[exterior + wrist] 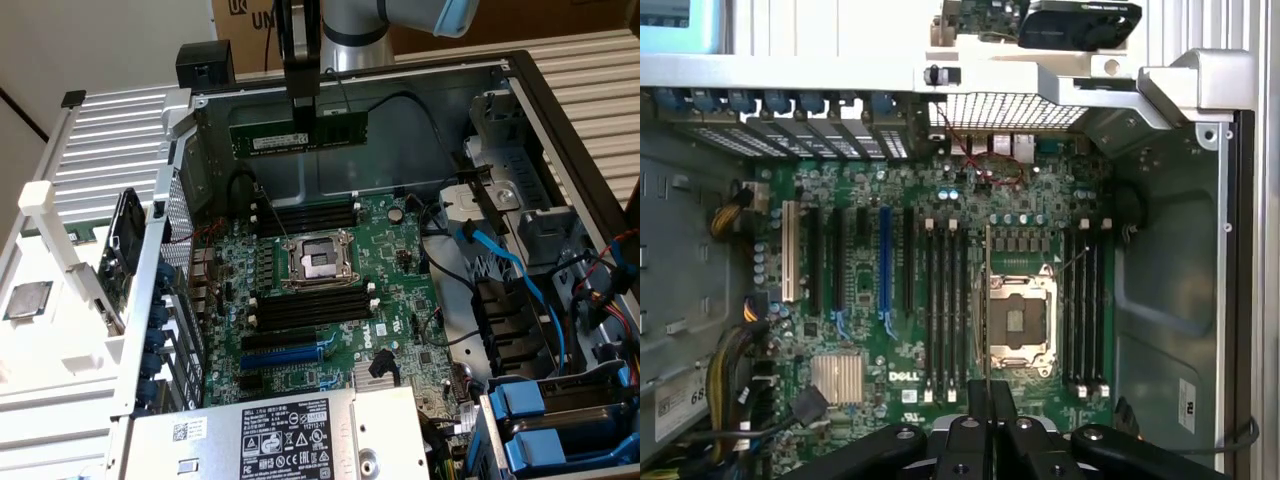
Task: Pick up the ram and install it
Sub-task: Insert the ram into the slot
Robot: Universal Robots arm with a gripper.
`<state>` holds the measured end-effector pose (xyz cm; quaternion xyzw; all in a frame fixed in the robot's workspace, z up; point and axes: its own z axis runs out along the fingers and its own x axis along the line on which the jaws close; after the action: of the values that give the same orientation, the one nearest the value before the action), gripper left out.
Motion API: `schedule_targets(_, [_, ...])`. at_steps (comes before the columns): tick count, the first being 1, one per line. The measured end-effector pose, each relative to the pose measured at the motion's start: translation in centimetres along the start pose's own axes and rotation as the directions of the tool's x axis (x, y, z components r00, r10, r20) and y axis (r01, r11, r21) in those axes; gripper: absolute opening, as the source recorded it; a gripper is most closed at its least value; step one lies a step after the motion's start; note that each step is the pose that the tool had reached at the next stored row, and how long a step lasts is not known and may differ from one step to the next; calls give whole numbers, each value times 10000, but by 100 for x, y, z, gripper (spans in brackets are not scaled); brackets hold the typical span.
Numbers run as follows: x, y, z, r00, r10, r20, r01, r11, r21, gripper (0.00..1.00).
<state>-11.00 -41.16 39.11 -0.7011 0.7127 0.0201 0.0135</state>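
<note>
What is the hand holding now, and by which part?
The hand holds the ram by its upper long edge, near the middle, in the air, clear of the motherboard.

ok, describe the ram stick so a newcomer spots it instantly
Find the open computer case and the green motherboard in it. In the exterior view, above the board, the gripper pinches the ram: a long thin green stick with a white label, held in the air, unlike the black memory slots fixed on the board.
</note>
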Motion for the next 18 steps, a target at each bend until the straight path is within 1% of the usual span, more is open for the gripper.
schedule_targets(2, [2, 0, 14, 10000, 3, 1, -3, 10000, -47, 12])
schedule_targets(7, [6, -2, 104, 10000, 12, 2, -12, 10000, -49, 12])
schedule_targets(8, [11, -3, 158, 10000, 17, 1, -17, 10000, -50, 12])
schedule_targets(11, [64, -5, 227, 10000, 23, 1, -23, 10000, -50, 12])
schedule_targets(17, [75, -18, 354, 10000, 47, 2, -47, 10000, -48, 12])
schedule_targets(18, [80, -19, 409, 10000, 53, 1, -53, 10000, -48, 12])
